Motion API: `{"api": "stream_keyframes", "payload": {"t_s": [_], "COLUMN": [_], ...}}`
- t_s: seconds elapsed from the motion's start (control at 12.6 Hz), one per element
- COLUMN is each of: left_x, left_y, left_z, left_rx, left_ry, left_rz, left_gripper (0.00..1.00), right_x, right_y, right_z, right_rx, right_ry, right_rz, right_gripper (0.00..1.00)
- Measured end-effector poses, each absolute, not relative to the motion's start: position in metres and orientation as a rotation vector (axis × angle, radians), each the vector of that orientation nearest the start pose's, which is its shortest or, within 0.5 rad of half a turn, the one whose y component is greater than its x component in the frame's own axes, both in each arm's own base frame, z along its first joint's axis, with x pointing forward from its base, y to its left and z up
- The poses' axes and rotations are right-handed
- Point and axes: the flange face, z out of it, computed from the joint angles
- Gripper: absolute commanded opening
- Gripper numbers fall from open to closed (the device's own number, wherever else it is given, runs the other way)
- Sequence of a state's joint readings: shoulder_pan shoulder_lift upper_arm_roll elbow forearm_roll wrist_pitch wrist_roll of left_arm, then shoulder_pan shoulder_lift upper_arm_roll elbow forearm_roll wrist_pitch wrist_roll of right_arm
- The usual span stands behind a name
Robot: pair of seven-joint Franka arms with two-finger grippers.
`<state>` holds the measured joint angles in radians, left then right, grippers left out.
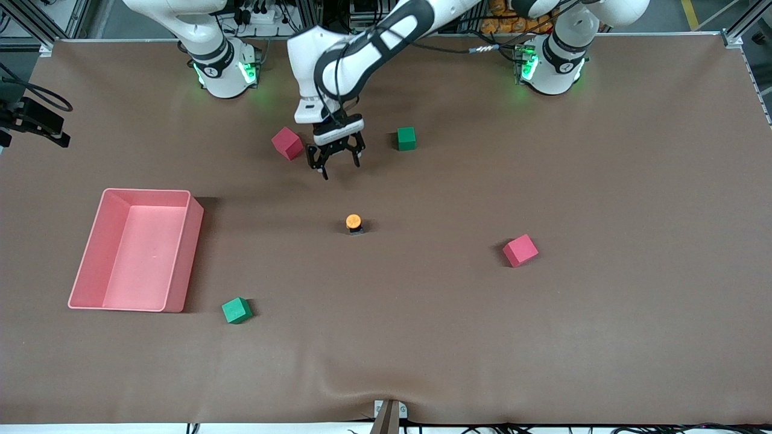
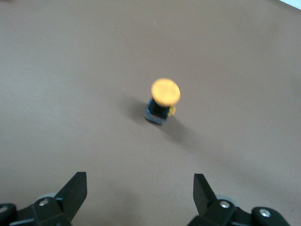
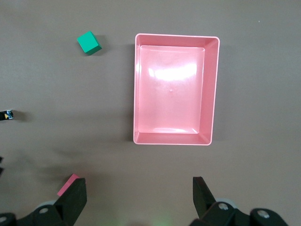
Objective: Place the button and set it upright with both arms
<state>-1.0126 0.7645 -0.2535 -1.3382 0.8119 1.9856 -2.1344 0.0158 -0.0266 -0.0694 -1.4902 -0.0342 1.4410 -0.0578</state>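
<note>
Left end effector [image 1: 336,158] hangs over the desk [image 1: 543,331], jaws apart and empty. The button [image 1: 354,223] stands on the desk nearer the camera, orange cap up, apparently upright, so likely already placed. Right end effector [image 3: 138,200], jaws apart, waits high over the bin [image 3: 136,89].

Orange-capped black button [image 1: 354,223], red and green cubes, pink bin [image 1: 136,250], brown table [image 1: 543,337], black left claw [image 1: 335,161].
</note>
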Motion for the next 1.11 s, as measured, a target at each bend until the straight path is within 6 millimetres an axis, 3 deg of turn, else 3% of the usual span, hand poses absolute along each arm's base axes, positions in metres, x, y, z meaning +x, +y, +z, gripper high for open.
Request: {"api": "stream_keyframes", "payload": {"t_s": [0.24, 0.4, 0.79, 1.11], "left_x": [0.342, 0.377, 0.460, 0.519], "left_y": [-0.644, -0.615, -0.524, -0.428], "left_z": [0.371, 0.417, 0.492, 0.549], "left_rx": [-2.926, -2.947, -2.976, -3.027], "left_ry": [-0.812, -0.835, -0.801, -0.786], "left_rz": [-0.700, -0.612, -0.442, -0.312], "left_gripper": [1.00, 1.00, 1.00, 1.00], "right_x": [0.532, 0.532, 0.533, 0.533], "right_y": [-0.034, -0.034, -0.034, -0.034], "right_z": [0.665, 0.665, 0.664, 0.664], "right_rx": [-3.172, -3.172, -3.172, -3.171], "right_ry": [0.001, 0.002, 0.002, 0.003], "right_rz": [0.039, 0.039, 0.041, 0.042], "right_gripper": [1.00, 1.00, 1.00, 1.00]}}
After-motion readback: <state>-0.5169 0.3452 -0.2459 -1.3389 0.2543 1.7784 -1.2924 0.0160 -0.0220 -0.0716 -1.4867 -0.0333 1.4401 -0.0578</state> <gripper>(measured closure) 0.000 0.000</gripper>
